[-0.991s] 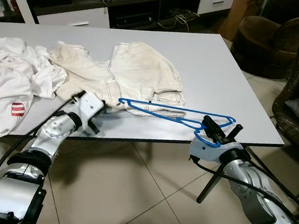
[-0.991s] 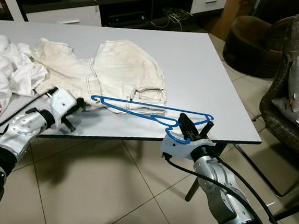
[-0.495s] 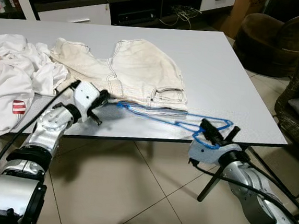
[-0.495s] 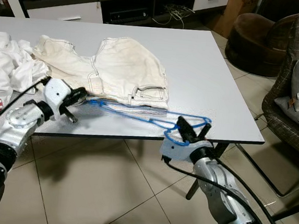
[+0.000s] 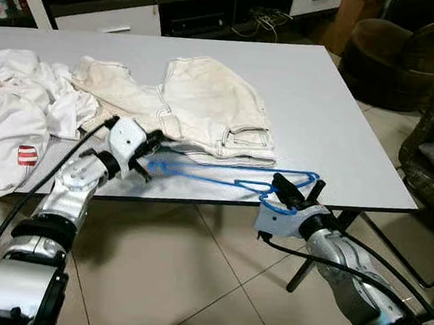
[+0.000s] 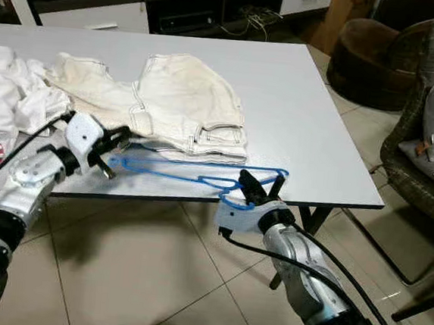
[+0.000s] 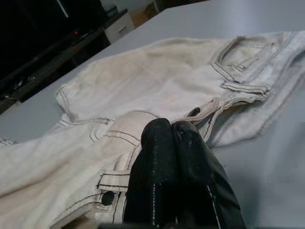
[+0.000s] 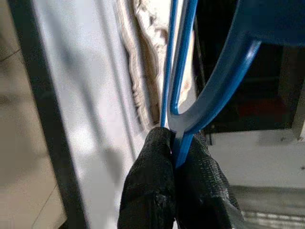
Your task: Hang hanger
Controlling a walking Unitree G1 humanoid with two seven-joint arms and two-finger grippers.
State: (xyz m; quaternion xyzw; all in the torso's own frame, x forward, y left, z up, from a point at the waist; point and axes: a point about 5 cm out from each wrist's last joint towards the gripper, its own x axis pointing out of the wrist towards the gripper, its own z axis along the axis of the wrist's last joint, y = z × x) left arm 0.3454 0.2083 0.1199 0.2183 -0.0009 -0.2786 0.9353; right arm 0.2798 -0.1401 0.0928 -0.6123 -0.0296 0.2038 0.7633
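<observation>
Right now, by part:
Right gripper (image 5: 290,190): fingers pinched on the thin blue plastic hanger (image 5: 223,176) near its hook.
Hanger: stretched above the grey table's (image 5: 342,128) front edge, just before the cream denim shorts (image 5: 199,104).
Left gripper (image 5: 152,143): fingers closed on the shorts' waistband beside the hanger's far tip.
White crumpled shirts (image 5: 15,122): left of the shorts.

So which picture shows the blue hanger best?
The left eye view: the whole blue hanger lies along the table's front edge, hook in the right gripper. The right eye view shows the same. The right wrist view shows just the pinched hook.
</observation>
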